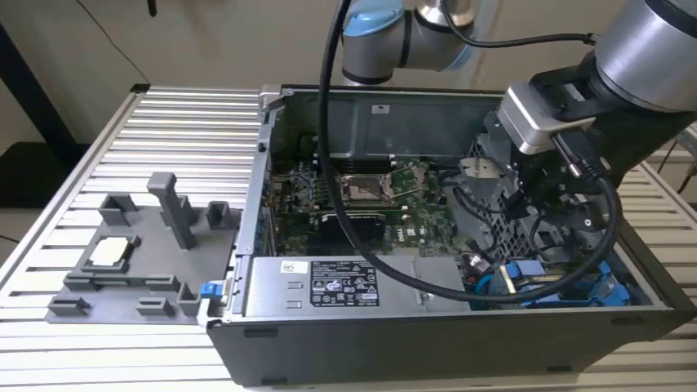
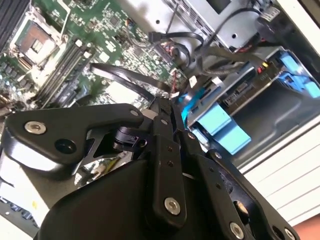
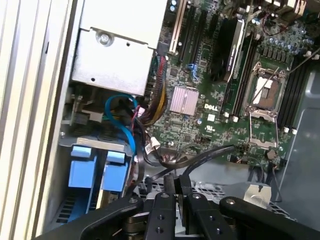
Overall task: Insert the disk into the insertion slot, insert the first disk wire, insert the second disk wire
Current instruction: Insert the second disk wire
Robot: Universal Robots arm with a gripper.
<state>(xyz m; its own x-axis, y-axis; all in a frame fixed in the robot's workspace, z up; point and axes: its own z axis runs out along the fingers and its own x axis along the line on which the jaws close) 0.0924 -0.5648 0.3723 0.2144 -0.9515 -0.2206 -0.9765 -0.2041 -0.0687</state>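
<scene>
The disk in its blue frame lies in the dark grey insertion slot, in the corner of the open computer case at the exterior view's right. Both wrist views show it: the blue frame around the silver disk body, and two blue tabs. My gripper hangs inside the case just above the disk. Its fingers are shut, and a black flat wire runs up to their tips. That wire also reaches the gripper in the second wrist view. A blue wire loops beside the disk.
The motherboard fills the case floor, with a labelled power supply along the near wall. A perforated metal cage stands close beside my gripper. On the slatted table at the exterior view's left sits a grey fixture.
</scene>
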